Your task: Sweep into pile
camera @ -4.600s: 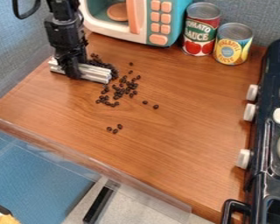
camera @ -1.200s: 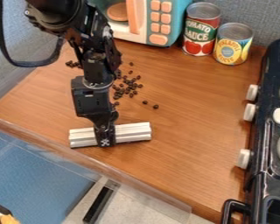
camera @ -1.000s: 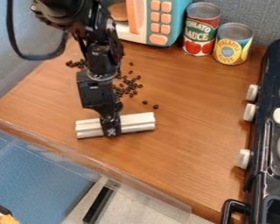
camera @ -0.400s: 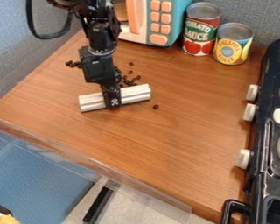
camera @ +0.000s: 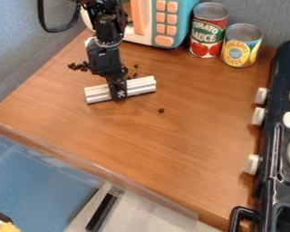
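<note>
From where I stand, the black gripper (camera: 118, 93) grasps the pale bar (camera: 141, 86) near its middle, probably so both ends push evenly toward the dark beans (camera: 79, 66) scattered beyond it on the wooden counter (camera: 184, 145), though one stray bean (camera: 161, 110) lies nearer me, outside its sweep.

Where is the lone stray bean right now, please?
In the camera view, the bean lies on the counter, below the right end of the pale bar.

One black WidowX 250 arm (camera: 107, 20), entering at the top edge, left of centre. One black two-finger gripper (camera: 118, 94), upper left of the frame, pointing down with a slight rightward slant, fingers clamped.
</note>
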Controlling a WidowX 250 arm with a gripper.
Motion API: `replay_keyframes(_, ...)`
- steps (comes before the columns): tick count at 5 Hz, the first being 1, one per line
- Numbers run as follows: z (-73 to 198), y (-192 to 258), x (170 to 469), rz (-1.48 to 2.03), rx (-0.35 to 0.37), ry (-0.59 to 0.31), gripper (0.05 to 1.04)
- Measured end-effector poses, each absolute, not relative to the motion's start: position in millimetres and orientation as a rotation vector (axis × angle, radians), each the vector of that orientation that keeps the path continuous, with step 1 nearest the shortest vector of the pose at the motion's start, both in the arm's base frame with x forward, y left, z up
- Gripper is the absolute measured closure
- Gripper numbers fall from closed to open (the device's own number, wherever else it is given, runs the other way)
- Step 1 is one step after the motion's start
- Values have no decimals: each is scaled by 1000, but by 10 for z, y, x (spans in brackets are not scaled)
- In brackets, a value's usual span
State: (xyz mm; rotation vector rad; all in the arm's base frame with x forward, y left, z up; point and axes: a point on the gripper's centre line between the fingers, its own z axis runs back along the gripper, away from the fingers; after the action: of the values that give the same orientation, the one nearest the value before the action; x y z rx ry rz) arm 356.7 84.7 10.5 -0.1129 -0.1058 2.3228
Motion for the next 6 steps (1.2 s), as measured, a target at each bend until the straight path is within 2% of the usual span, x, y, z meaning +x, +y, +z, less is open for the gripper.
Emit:
replay_keyframes(3, 133, 1037, 3798, 2353, -134, -148, 698)
replay_keyframes(4, 137, 1079, 3762, 2384, -137, -106, 698)
replay_keyframes(5, 294, 993, 3746, 2382, -176, -45, 698)
replay_keyframes(6, 618, 873, 3720, 2359, -255, -2, 698)
